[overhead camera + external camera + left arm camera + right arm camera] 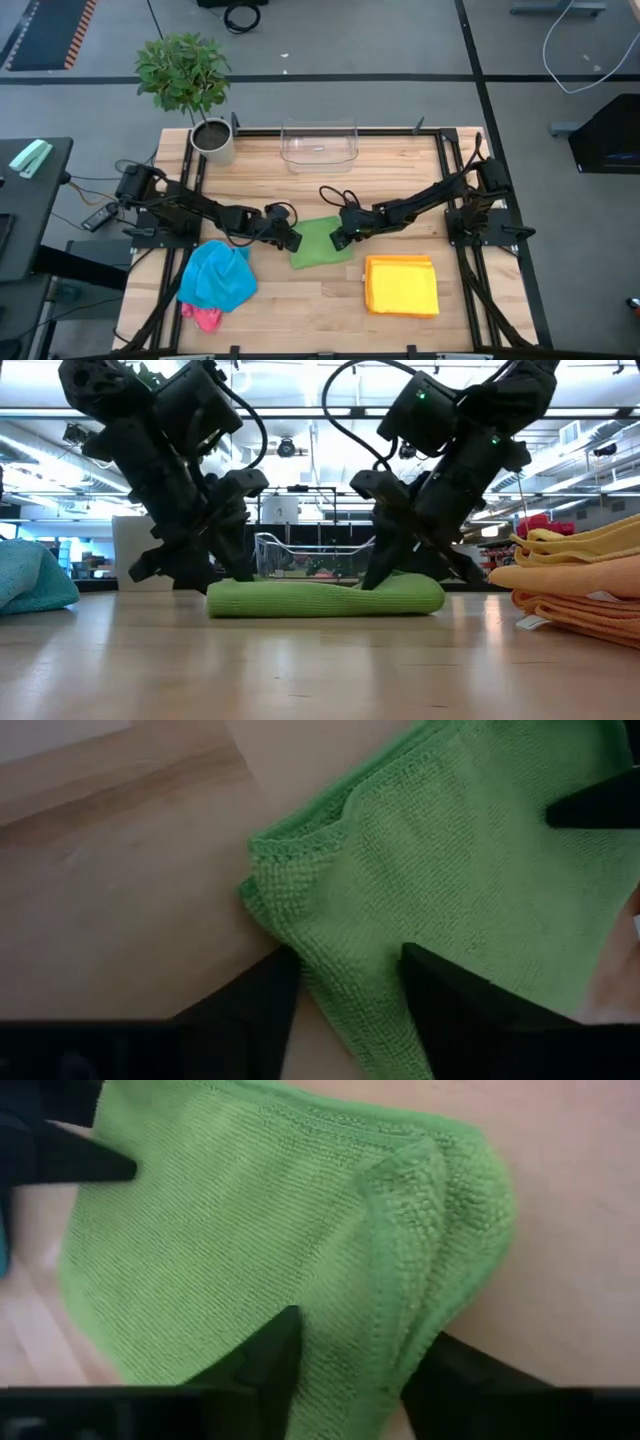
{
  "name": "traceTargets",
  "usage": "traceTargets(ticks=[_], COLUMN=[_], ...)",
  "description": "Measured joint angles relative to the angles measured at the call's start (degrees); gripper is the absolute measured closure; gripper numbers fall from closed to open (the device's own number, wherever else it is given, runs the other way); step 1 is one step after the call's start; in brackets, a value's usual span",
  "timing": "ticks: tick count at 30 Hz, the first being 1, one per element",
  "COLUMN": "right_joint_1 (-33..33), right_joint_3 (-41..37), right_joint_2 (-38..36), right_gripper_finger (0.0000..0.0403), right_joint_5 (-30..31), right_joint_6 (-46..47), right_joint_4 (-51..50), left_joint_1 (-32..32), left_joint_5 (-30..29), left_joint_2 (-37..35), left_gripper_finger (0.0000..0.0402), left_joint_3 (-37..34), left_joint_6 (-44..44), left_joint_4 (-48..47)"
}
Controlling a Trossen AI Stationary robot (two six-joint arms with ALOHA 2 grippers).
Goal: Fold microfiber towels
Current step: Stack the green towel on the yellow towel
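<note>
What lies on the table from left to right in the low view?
Blue towel → left gripper → green towel, with the right gripper coming down on its right half → stacked yellow towels.

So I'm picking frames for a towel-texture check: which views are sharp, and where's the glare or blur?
Both wrist views show the green towel weave crisply, their own fingers dark and soft-edged. The low view is backlit by ceiling lights, so the arms go near-silhouette. The high view is evenly lit, though the yellow towels look washed out.
</note>
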Motion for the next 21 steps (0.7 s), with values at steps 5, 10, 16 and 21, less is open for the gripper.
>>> traceTargets(ticks=[5,10,16,21], right_joint_1=[-0.13,0.31,0.77,3.36], right_joint_3=[-0.22,0.11,4.05,10.16], right_joint_2=[-0.32,-0.96,-4.17,-9.92], right_gripper_finger=[0.0346,0.0390,0.0393,0.0394], right_joint_5=[0.53,0.70,0.64,1.17], right_joint_6=[-0.91,-0.16,1.93,2.81], right_joint_4=[-0.89,-0.91,-4.79,-19.88], left_joint_1=[0.04,0.33,0.63,-1.50], left_joint_5=[-1.28,-2.47,-2.17,-2.47], left_joint_2=[0.71,1.05,0.43,-2.64], left_gripper_finger=[0.0311,0.0389,0.0394,0.0395], left_joint_3=[-0.12,-0.33,2.01,4.83], left_joint_6=[-0.01,2.54,3.93,4.52], left_joint_4=[0.40,5.24,7.68,8.26])
